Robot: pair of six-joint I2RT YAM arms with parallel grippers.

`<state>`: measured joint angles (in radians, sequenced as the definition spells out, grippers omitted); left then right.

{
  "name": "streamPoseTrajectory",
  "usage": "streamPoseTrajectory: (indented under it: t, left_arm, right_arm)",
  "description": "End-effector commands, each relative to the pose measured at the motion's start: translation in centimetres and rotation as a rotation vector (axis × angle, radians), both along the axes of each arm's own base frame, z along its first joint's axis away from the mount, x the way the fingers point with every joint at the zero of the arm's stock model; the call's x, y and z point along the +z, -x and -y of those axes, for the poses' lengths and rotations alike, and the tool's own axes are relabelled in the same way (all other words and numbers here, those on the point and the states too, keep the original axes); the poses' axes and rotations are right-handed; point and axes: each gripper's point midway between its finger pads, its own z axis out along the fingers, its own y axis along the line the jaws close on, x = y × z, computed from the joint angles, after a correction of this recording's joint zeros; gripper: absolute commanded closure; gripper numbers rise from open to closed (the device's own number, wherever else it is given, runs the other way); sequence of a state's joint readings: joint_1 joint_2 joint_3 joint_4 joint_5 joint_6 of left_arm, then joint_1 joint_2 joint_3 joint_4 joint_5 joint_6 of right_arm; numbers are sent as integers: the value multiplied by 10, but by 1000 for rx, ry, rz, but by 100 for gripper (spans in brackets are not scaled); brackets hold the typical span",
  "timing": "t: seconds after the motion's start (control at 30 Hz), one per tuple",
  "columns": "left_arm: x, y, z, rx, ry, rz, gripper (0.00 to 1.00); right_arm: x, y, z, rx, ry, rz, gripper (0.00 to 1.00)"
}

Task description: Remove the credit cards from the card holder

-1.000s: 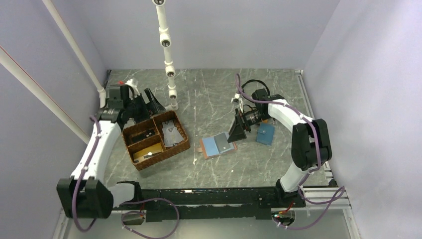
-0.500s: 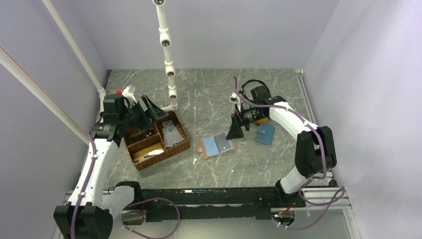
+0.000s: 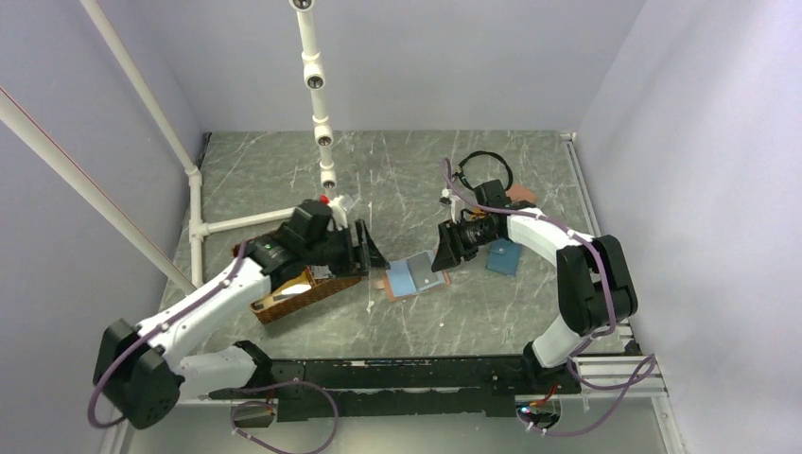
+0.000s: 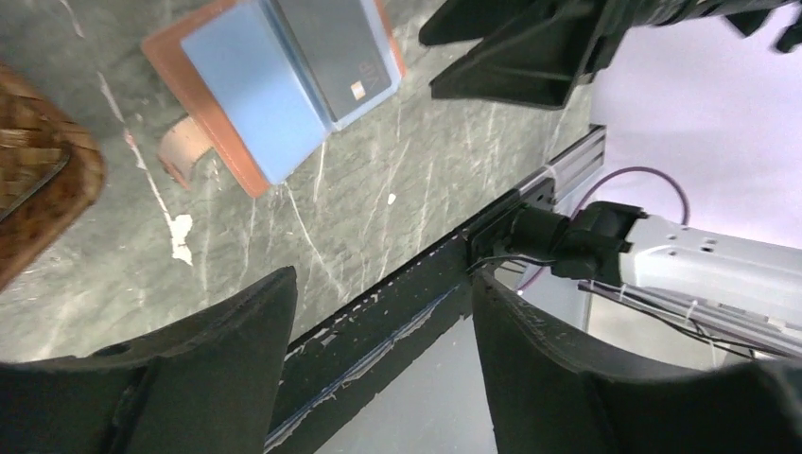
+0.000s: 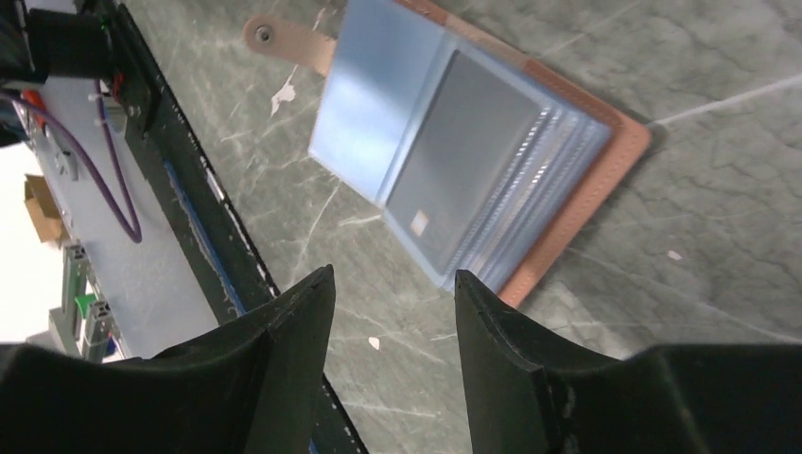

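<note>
The open card holder (image 3: pixel 414 277) is flanked by left gripper (image 3: pixel 371 253) and right gripper (image 3: pixel 444 255) — both spread, empty; its near edge is bordered by bare tabletop (image 3: pixel 426 322).

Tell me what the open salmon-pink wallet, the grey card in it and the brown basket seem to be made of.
Salmon-pink folding card holder: leather or an imitation, matte; its snap tab curls softly.
Grey rectangular card: probably plastic, smooth with a dull sheen and a small chip-like square.
Brown basket: woven wicker or similar, the weave showing.
</note>
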<state>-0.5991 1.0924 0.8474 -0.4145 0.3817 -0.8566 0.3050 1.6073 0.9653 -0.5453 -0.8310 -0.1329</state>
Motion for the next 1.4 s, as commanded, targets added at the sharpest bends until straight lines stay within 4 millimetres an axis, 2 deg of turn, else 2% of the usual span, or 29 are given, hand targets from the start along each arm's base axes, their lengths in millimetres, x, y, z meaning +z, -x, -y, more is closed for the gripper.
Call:
streamPoseTrajectory:
  t: [0.0,0.07,0.23,0.37,0.6,0.7,0.87,0.93,1.03,1.1,1.37]
  left_arm:
    - [-13,-11,31,24,-41,12,34]
    - [-26,-9,44,1,-62,-14,46]
    - [-65,-12,57,11,-147,-79,60]
    - [-89,-24,63,34,-181,-95,64]
    - [-120,-42,82,33,-213,-129,66]
    - [-126,-46,85,27,-244,-135,66]
    - [-143,-40,88,-15,-267,-185,66]
    - [-149,-39,90,-29,-267,-200,67]
    - [-156,-36,91,-52,-277,-222,69]
    - [-160,-34,91,-62,-284,-231,69]
    - [-158,-37,103,-93,-241,-226,70]
  right_arm:
    - [-3,-21,1,-64,3,17,48]
    - [-5,-21,1,-70,1,4,49]
    - [-13,-18,-3,-59,-23,-47,55]
    - [-16,-20,-4,-60,-17,-65,61]
    - [-21,-24,-1,-82,17,-67,60]
    - [-26,-25,1,-85,33,-74,59]
    - [-30,-22,0,-68,34,-92,60]
    - [-27,-20,-3,-54,11,-100,64]
    - [-19,-18,-9,-29,-24,-99,75]
    - [-15,-15,-11,-19,-40,-102,77]
    - [-4,-7,-21,9,-131,-150,80]
